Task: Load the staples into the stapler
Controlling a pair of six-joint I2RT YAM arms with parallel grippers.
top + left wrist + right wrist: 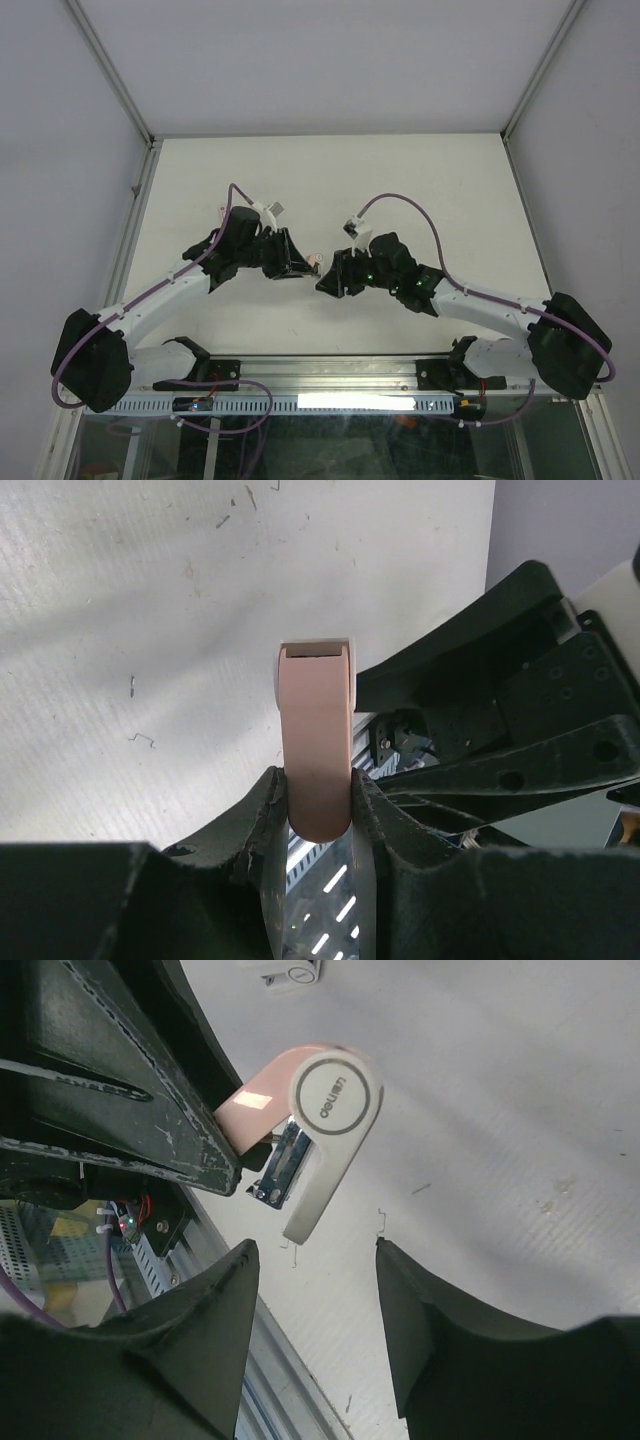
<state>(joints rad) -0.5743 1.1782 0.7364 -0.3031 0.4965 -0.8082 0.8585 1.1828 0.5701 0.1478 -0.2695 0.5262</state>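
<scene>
Left gripper holds the pink stapler, right gripper is open

The left gripper's 2 fingers pinch tight on the stapler's pink top arm, up above the worktop. The stapler hangs open, and its white base with the shiny metal track points away from the pink arm. The right gripper is spread wide with nothing in it, just beside the tip of the white base, not touching. The white staples box lies on the worktop past the stapler, cut off at the top edge of the right wrist view
</scene>
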